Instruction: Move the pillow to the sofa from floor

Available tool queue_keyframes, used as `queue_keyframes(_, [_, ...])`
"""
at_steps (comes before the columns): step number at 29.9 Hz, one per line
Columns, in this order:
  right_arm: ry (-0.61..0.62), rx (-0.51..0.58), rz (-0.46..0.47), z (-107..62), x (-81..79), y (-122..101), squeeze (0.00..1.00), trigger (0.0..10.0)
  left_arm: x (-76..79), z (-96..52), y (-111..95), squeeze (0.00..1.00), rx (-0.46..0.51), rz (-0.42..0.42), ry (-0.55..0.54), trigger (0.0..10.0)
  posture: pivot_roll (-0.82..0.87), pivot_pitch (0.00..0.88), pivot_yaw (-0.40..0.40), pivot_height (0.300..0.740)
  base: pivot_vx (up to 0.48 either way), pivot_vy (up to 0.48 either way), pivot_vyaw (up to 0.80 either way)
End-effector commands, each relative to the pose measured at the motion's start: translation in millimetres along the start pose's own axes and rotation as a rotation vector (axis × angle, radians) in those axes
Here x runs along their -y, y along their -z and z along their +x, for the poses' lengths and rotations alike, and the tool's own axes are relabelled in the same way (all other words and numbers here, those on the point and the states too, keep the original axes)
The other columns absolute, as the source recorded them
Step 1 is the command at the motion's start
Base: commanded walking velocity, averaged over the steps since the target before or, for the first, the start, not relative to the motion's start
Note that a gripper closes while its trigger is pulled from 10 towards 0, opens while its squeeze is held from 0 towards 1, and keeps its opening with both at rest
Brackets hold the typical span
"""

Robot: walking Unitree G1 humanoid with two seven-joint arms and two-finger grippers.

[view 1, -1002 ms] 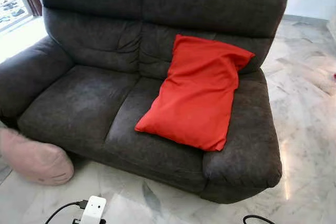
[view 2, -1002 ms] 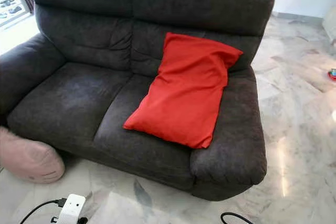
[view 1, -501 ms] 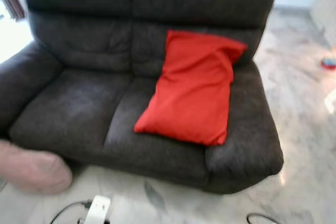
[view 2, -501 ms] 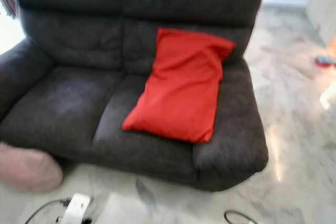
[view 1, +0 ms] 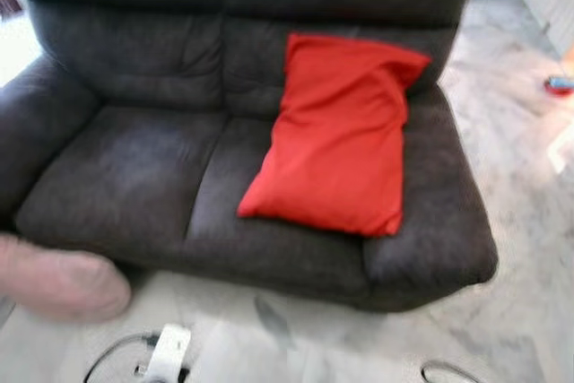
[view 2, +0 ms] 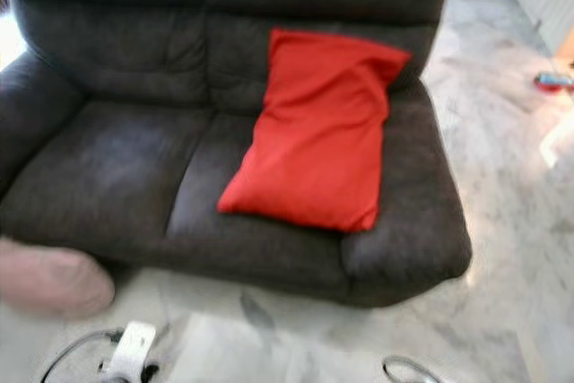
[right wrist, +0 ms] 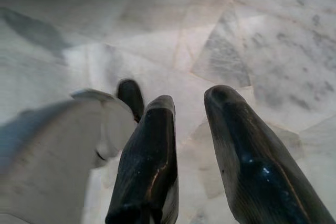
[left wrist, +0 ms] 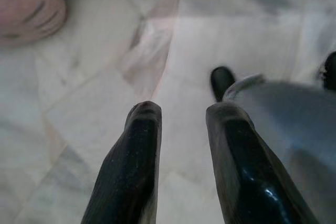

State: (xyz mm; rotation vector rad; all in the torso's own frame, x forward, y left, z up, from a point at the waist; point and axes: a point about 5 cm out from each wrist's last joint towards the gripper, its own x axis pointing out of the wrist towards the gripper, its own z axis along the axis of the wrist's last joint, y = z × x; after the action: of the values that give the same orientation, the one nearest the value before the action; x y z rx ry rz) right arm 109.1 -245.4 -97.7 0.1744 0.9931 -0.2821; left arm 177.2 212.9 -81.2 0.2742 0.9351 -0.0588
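Observation:
A pink pillow lies on the marble floor against the sofa's front left corner, cut off by the picture's left edge. The dark grey two-seat sofa stands ahead. A red pillow leans on its right seat and backrest. Both arms are moving over the floor. The left gripper is open with nothing between its fingers, and the pink pillow shows a little way beyond it. The right gripper is open over bare tiles. The eye views are blurred.
A white part of the left arm with a black cable shows above the floor before the sofa. Another black cable curls at the lower right. A small red and blue object sits on the floor far right. The sofa's left seat is bare.
The whole picture has shifted and blurred, so the camera has moved; the sofa now sits a bit higher and closer. The pillows have not moved.

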Motion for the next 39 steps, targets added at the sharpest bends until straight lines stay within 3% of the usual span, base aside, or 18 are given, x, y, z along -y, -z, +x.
queue_keyframes(1, [0.013,-0.026,0.004,-2.8,5.2,8.1,0.00,10.0,1.5,-0.5,3.4,0.00,-0.013,-0.007,0.001,10.0,-0.06,0.123,0.002,0.740,0.000,0.292,0.00])
queue_keyframes(19, [0.013,-0.026,0.012,-3.2,4.0,10.1,0.00,10.0,6.8,0.4,1.0,0.00,-0.010,0.000,0.015,10.0,-0.07,0.086,0.011,0.740,0.000,0.290,0.00])
queue_keyframes(39, [0.018,-0.025,0.012,-3.1,5.2,9.3,0.00,10.0,6.2,0.1,2.1,0.00,-0.015,-0.006,0.010,10.0,-0.07,0.112,0.005,0.740,0.000,0.294,0.00])
